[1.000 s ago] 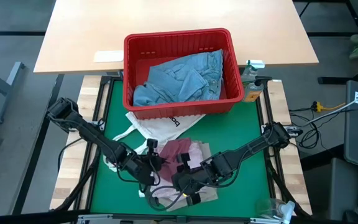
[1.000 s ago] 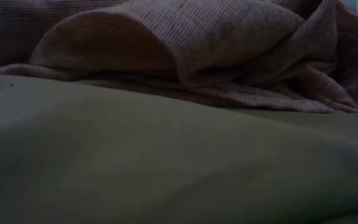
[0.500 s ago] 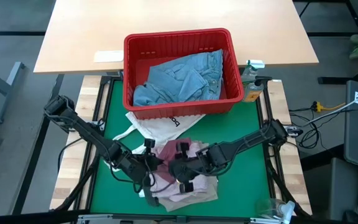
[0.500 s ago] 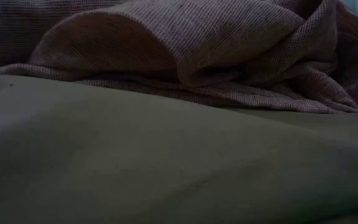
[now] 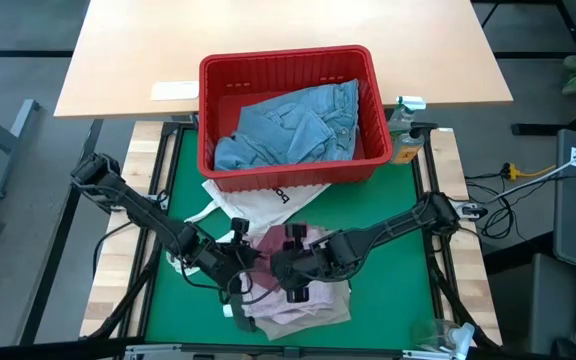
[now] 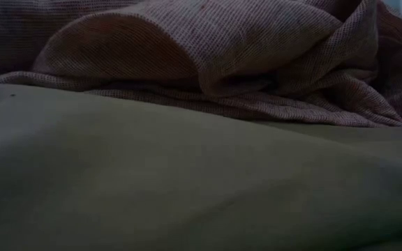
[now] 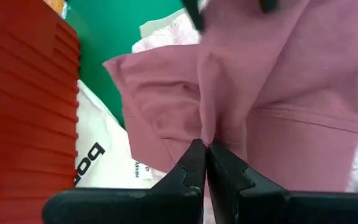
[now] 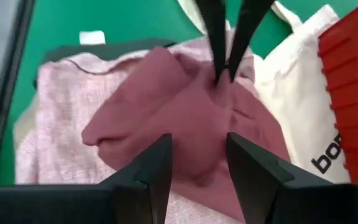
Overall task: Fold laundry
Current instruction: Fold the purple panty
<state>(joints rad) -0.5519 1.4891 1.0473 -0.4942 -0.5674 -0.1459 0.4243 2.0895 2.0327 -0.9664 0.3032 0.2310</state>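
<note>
High view: pink top (image 5: 298, 290) lies crumpled on the green mat (image 5: 388, 210) at the near middle, on what looks like beige trousers (image 5: 333, 315) showing at its near edge; tote bag (image 5: 258, 200) just beyond it, then the red basket (image 5: 213, 110) with jeans (image 5: 293, 125) inside, at the far side. Both arms reach in well above the pile, left gripper (image 5: 236, 262) at its left edge, right gripper (image 5: 296, 262) over its middle, near each other. Low view: lens is crowded by cloth, mottled pink top (image 6: 208, 63) heaped above a smooth beige fabric (image 6: 187, 188); neither gripper shows. Left wrist view: left gripper (image 7: 205, 163) has its jaws pressed together on a raised ridge of the pink top (image 7: 272, 93), pinching a fold, probably to lift or drag that layer; basket wall (image 7: 23, 93) and tote bag (image 7: 101, 155) alongside. Right wrist view: right gripper (image 8: 197, 163) hangs spread over the pink top (image 8: 166, 118), holding nothing; the left gripper's fingers (image 8: 214, 31) show beyond it, nipping the cloth. Likely the right waits for a second hold so the top can be spread flat; folding hardly begun.
</note>
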